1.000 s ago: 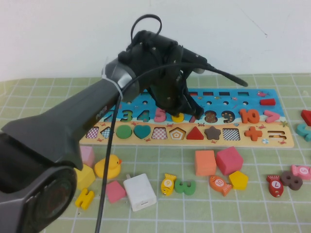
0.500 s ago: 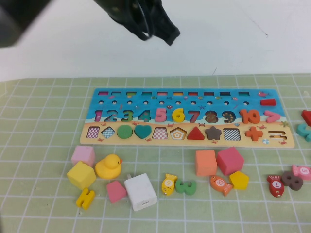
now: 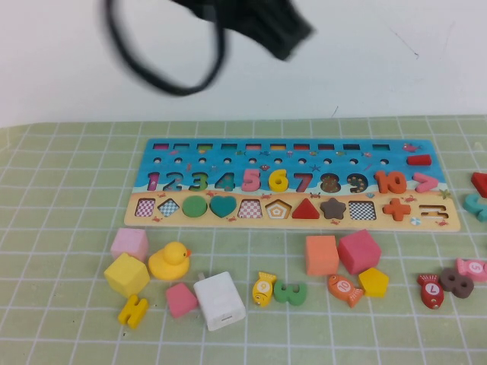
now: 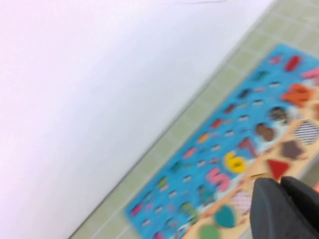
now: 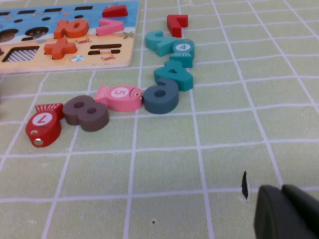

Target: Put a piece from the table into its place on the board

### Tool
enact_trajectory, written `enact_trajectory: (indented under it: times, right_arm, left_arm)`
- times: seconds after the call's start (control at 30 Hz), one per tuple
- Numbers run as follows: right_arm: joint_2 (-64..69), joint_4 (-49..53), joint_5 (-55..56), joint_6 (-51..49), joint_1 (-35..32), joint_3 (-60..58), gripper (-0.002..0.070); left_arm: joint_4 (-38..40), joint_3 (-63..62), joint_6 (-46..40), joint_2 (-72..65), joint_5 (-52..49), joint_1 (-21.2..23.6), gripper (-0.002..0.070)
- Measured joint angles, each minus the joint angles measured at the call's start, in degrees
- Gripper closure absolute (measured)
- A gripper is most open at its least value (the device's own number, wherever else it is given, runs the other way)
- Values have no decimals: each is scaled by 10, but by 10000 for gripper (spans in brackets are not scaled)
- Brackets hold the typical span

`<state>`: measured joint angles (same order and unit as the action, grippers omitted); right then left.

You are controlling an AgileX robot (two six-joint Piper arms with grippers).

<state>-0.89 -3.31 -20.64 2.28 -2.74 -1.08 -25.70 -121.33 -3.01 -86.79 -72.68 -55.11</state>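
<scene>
Now the yellow 6 [image 3: 278, 180] sits seated in the board [image 3: 190, 215], between the 5 and 7. High above the board's far edge, the left gripper [image 3: 285, 34] hangs with jaws closed and empty. Off to the right, the right gripper [image 5: 286, 211] rests low over bare worktop [image 3: 61, 220], jaws together

the table [image 3: 68, 228] carries the board [image 3: 293, 156] and loose pieces.

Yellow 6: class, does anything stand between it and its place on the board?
Nothing visible: the 6 sits in the board, between 5 and 7. Left gripper, shut, hangs high above the board; right gripper, shut, is low over the table.
</scene>
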Motion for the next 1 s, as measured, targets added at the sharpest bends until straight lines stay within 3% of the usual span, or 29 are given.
enact_trajectory:
  times: [0.13, 0.43, 0.7, 1.0]
  right_arm:
    - [0, 0, 0, 0, 0, 0, 679]
    - [0, 0, 0, 0, 0, 0, 679]
    - [0, 0, 0, 0, 0, 0, 679]
    - [0, 0, 0, 0, 0, 0, 679]
  left_arm:
    - [-63, 70, 50, 70, 0, -10, 676]
    - [-85, 359, 171, 267, 21, -10, 676]
    - [-96, 547, 177, 353, 6, -11, 676]
    - [-78, 597, 176, 396, 6, -11, 676]
